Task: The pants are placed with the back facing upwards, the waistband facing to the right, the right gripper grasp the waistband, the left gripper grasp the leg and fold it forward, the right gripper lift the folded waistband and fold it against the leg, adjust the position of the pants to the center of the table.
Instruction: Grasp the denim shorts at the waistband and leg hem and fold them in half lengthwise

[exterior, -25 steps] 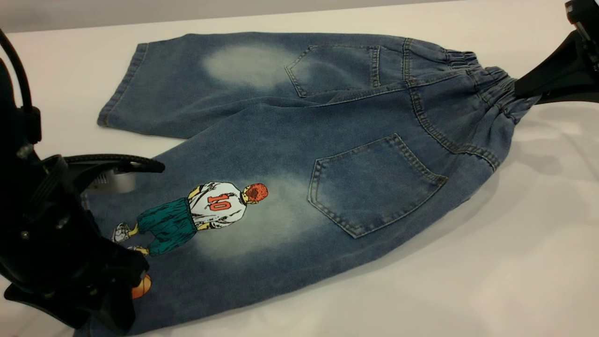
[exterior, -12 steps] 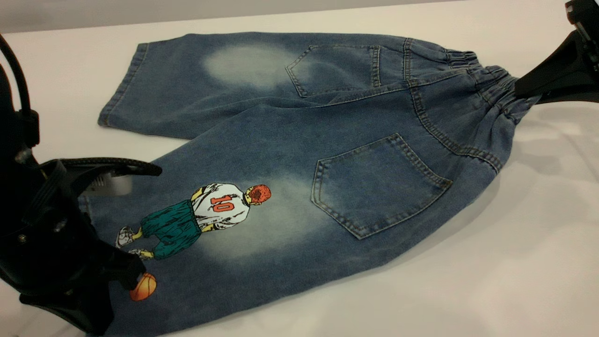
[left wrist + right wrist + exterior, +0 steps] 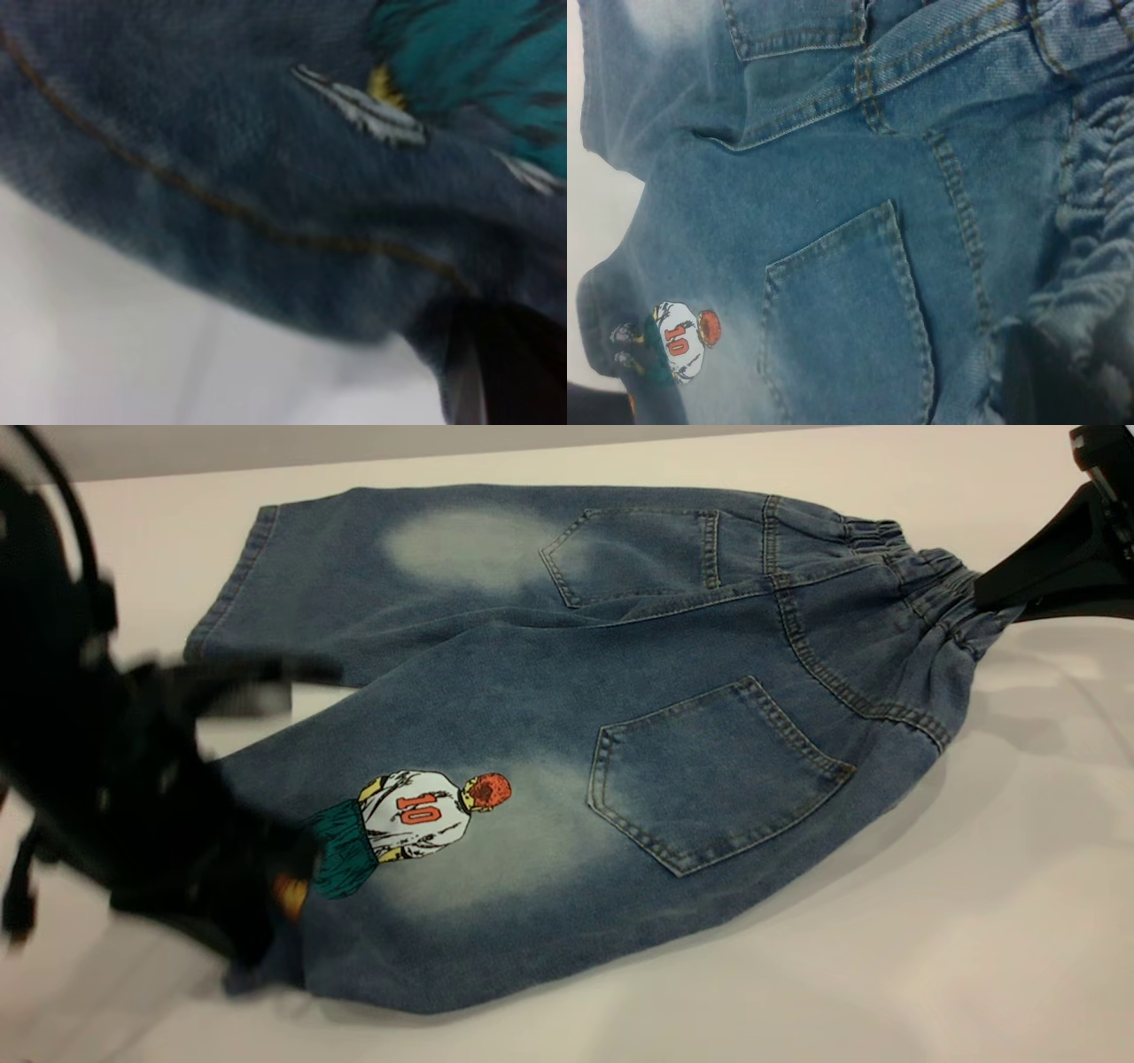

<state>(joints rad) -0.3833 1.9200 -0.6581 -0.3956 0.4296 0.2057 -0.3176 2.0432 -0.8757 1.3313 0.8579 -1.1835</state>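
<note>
The pants (image 3: pixel 620 691) lie back up on the table (image 3: pixel 886 957), with the waistband (image 3: pixel 939 589) to the right. My right gripper (image 3: pixel 985 598) is shut on the waistband's gathered edge, which is bunched beside its dark finger (image 3: pixel 1050 381) in the right wrist view. At the left, my left gripper (image 3: pixel 266 890) is shut on the hem of the printed leg (image 3: pixel 496 850) and holds it raised off the table. It hides the player's feet and most of the basketball. The number 10 print (image 3: pixel 416 810) still shows. The hem's tan stitching (image 3: pixel 221 204) curves across the left wrist view.
The plain leg (image 3: pixel 354 593) lies flat toward the far left. Two back pockets (image 3: pixel 709 775) face up. Bare white tabletop stretches along the near side and to the right of the shorts.
My left gripper has risen and swung right with the printed leg's hem, lifting it off the table and covering the basketball and the player's feet. The right gripper has stayed put.
</note>
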